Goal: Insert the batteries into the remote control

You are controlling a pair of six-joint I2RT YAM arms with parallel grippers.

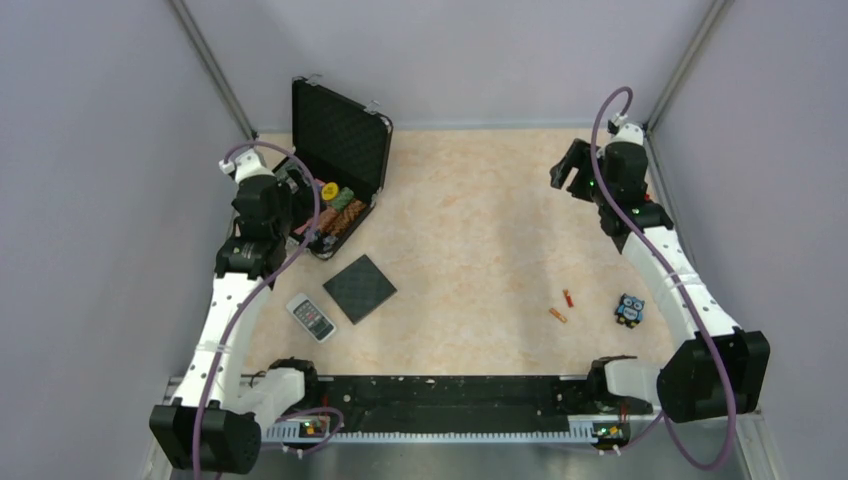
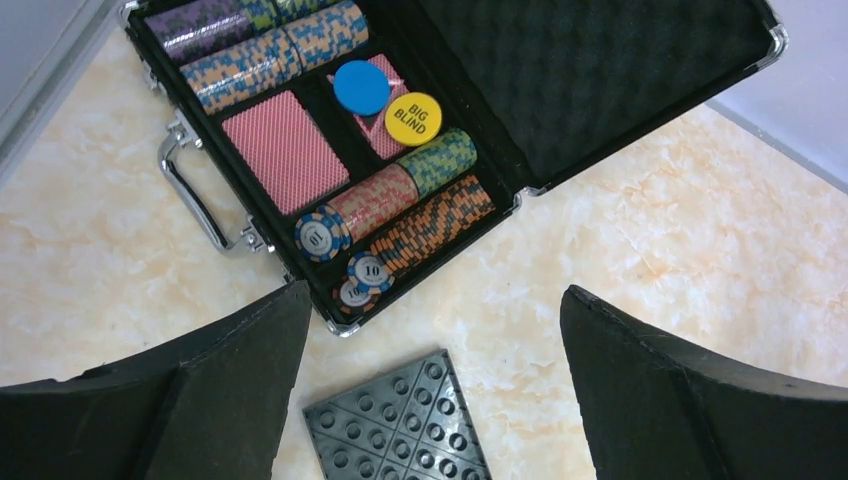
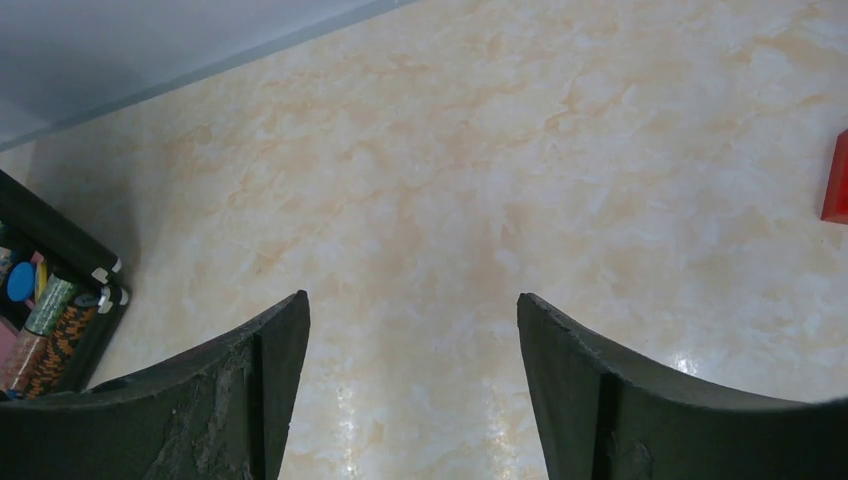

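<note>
The remote control (image 1: 311, 317) lies button side up on the table at the front left, beside the left arm. Two small orange-red batteries (image 1: 568, 297) (image 1: 557, 314) lie loose on the table at the right, close together. My left gripper (image 1: 297, 190) hangs open and empty above the near corner of the poker case, far behind the remote; its jaws stand wide apart in the left wrist view (image 2: 435, 320). My right gripper (image 1: 568, 172) is open and empty, raised at the back right, far from the batteries; its wrist view (image 3: 410, 310) shows only bare table between the jaws.
An open black poker case (image 1: 335, 160) with chips and cards (image 2: 400, 120) stands at the back left. A black studded square pad (image 1: 359, 288) (image 2: 400, 425) lies next to the remote. A small blue owl toy (image 1: 629, 309) sits right of the batteries. A red block (image 3: 836, 178) shows at the right wrist view's edge.
</note>
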